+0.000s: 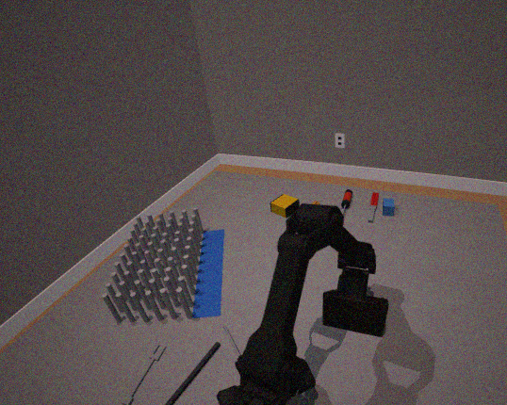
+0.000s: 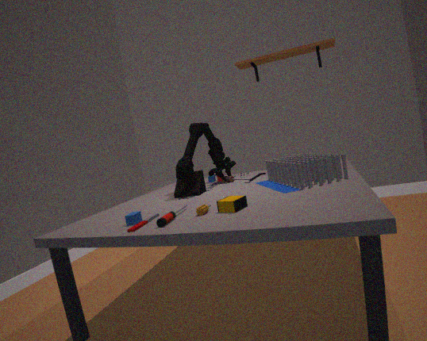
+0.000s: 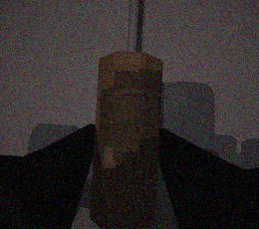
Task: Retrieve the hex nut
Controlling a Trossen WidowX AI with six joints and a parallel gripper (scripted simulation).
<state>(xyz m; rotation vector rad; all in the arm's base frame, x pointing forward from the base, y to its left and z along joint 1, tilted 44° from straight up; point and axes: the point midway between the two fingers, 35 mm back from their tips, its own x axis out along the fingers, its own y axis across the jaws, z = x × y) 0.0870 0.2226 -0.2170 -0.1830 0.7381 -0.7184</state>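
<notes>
My gripper (image 3: pixel 127 132) (image 2: pixel 225 178) is shut on the brown handle (image 3: pixel 129 110) of a tool, with a black finger against each side of it. The tool's thin dark shaft (image 3: pixel 139 25) runs away from the fingers; it also shows as a thin line beside the arm in the top view (image 1: pixel 232 340). The handle is low at the table top. The fingers are hidden in the top view. Grey metal spacers (image 1: pixel 199 221) (image 2: pixel 344 166) stand upright in rows, with the blue taped strip (image 1: pixel 211 278) (image 2: pixel 277 187) along their front. The nut cannot be made out.
A black rod (image 1: pixel 195 372) and a thin forked tool (image 1: pixel 145 376) lie near the held tool. Beyond the arm are a yellow block (image 1: pixel 285 205) (image 2: pixel 229 204), a screwdriver (image 2: pixel 166 219), a red-handled tool (image 2: pixel 137 226) and a blue block (image 2: pixel 133 218).
</notes>
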